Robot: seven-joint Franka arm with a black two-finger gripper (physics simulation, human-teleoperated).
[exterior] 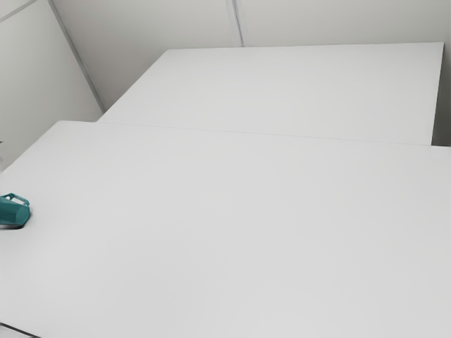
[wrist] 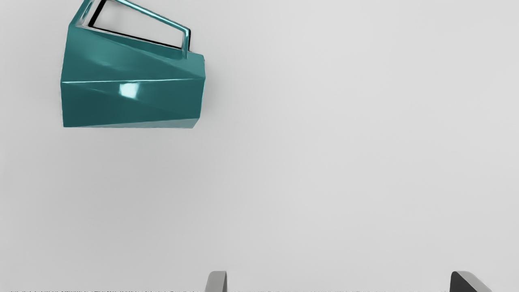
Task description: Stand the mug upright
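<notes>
Exterior view had the mug (exterior: 13,211) tipped over on the table (exterior: 239,225), right at the exterior view's left edge and partly cut off there. Wrist view put it out ahead of the gripper (wrist: 338,280), touching neither finger, lying on its side with its handle (wrist: 154,16) on the side away from the fingertips; the gripper itself was open (a good wide gap between its fingers)
</notes>
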